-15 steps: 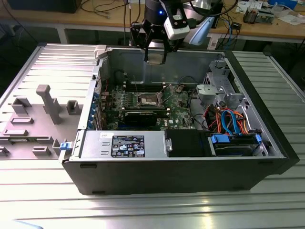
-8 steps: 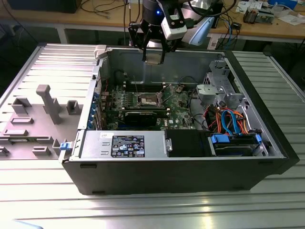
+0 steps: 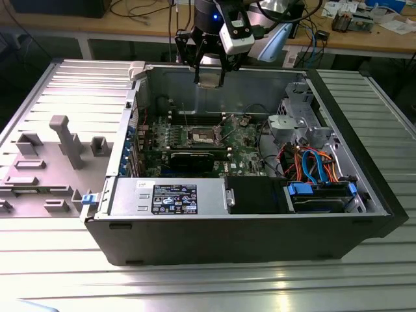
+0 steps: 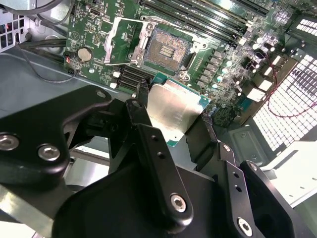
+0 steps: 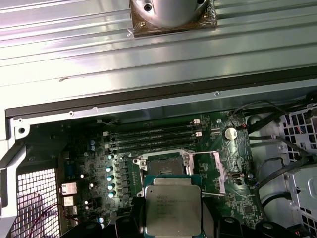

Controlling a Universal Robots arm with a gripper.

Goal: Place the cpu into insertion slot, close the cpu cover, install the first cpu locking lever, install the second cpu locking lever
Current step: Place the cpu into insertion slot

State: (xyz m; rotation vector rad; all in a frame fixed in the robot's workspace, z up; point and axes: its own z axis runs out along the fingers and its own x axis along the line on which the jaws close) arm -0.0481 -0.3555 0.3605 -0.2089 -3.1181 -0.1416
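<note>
pincer [image 4: 174,108] clamps the cpu [image 5: 172,210], hovering above the empty insertion slot [image 5: 162,162]; cpu cover [image 4: 142,43] lies open, so no step looks done yet.

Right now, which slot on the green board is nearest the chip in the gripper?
The square insertion slot, shiny-rimmed, directly beyond the cpu in both wrist views; the long narrow memory slots lie farther off.

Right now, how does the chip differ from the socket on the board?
The chip is held in the fingers, clear of the green board; the socket sits set into that board. The chip shows a plain silver top; the socket is a dark, empty recess. Both are square.
</note>
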